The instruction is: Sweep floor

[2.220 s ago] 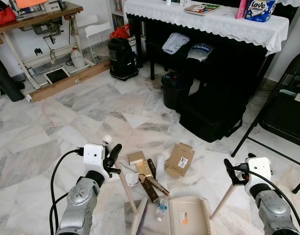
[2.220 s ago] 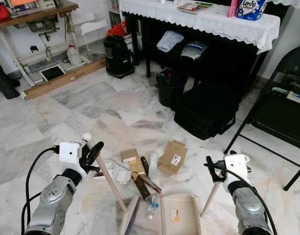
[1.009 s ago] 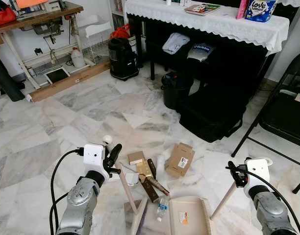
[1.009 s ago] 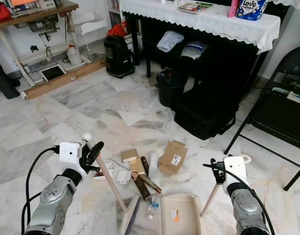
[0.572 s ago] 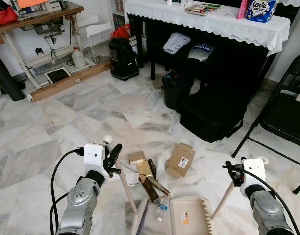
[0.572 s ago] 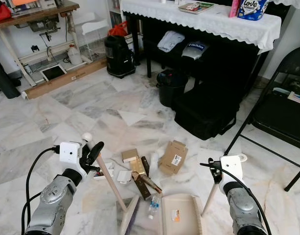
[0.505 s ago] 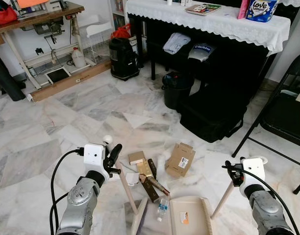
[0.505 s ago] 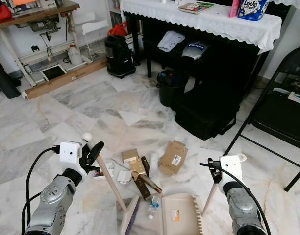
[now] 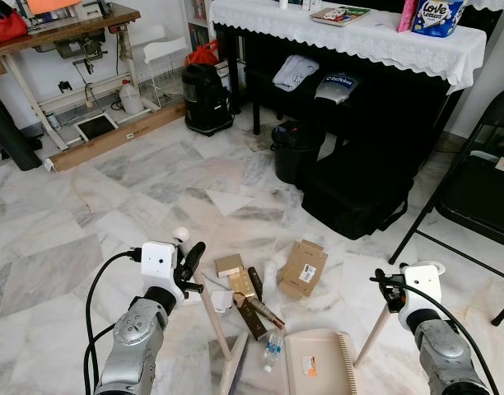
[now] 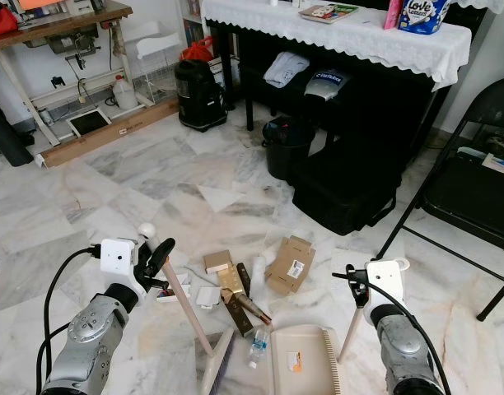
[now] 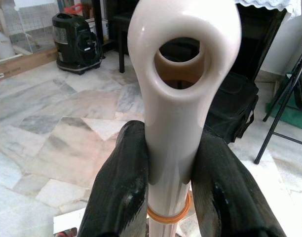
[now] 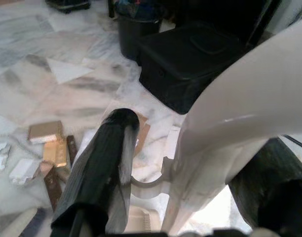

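While gripping the broom handle [image 9: 212, 317] near its top, the left gripper [image 9: 191, 265] is clenching tight, brush end [image 9: 232, 372] resting on the floor [image 9: 112, 214] beside the litter: small boxes [image 9: 301, 267] and a bottle [image 9: 272, 346]. Right gripper [image 10: 357, 290] is open around the dustpan handle [image 10: 349, 329], dustpan [image 10: 301, 362] lying flat just by the debris. Both tools are looking light, stiff, smooth plastic, likely slippery, so holding high gives reach. Left wrist view is showing the hanging loop [image 11: 183, 54] just above the fingers [image 11: 120, 192], detail too small to read from the head views.
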`<state>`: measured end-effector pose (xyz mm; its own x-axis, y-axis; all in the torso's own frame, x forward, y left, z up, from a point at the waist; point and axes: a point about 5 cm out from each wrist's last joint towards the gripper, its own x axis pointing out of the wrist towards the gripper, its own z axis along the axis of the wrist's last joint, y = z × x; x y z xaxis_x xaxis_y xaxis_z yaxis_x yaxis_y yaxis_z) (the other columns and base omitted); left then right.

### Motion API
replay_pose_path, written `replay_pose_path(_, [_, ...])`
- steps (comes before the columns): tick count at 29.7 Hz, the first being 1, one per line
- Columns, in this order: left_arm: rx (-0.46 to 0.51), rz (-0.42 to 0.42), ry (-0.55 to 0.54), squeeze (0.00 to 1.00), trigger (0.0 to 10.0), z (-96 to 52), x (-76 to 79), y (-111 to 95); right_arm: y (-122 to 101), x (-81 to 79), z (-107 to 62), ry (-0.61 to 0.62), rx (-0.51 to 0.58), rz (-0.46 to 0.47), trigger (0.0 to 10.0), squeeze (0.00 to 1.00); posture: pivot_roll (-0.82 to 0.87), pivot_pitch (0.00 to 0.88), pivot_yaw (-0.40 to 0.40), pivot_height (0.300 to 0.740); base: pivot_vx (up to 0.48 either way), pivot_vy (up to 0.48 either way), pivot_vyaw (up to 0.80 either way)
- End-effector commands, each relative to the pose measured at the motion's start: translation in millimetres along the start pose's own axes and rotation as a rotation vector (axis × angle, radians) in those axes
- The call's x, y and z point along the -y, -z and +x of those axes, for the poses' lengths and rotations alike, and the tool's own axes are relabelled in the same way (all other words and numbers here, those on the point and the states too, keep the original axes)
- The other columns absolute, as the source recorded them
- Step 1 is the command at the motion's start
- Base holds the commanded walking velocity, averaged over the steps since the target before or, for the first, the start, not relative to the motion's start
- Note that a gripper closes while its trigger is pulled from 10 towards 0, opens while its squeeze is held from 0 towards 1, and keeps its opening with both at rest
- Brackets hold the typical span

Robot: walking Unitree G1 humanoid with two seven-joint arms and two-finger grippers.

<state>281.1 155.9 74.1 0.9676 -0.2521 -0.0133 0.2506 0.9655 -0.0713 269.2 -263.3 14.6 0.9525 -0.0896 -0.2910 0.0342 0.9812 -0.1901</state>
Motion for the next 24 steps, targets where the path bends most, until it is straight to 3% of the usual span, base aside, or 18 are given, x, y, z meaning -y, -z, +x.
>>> replay_pose_path(1, [0.012, 0.023, 0.002, 0.0, 10.0, 2.3, -1.6, -4.8, -11.6, 5.8, 4.2, 0.081, 0.055, 0.005, 0.0, 0.0, 0.09, 0.0, 0.036, 0.74, 0.0, 0.0, 0.0])
replay_pose_path(2, [0.013, 0.023, 0.002, 0.0, 10.0, 2.3, -1.6, -5.0, -13.1, 7.0, 4.8, 0.102, 0.063, 0.02, 0.0, 0.0, 0.09, 0.0, 0.036, 0.74, 0.0, 0.0, 0.0])
replay_pose_path(3, [0.012, 0.037, 0.009, 0.0, 10.0, 2.5, -1.3, -5.3, -17.4, 8.5, 5.9, 0.135, 0.09, 0.05, 10.0, 0.0, 0.09, 0.0, 0.036, 0.74, 0.0, 0.0, 0.0])
replay_pose_path(20, [0.031, 0.044, 0.007, 0.0, 10.0, 6.0, -2.6, -11.9, -21.3, -1.4, 5.4, 0.195, 0.156, 0.078, 10.0, 0.0, 0.1, 0.0, 0.038, 0.74, 0.0, 0.0, 0.0])
replay_pose_path(24, [0.032, 0.046, 0.006, 0.0, 10.0, 5.8, -3.6, -12.2, -22.4, -0.6, 5.3, 0.231, 0.169, 0.119, 10.0, 0.0, 0.1, 0.0, 0.04, 0.74, 0.0, 0.0, 0.0])
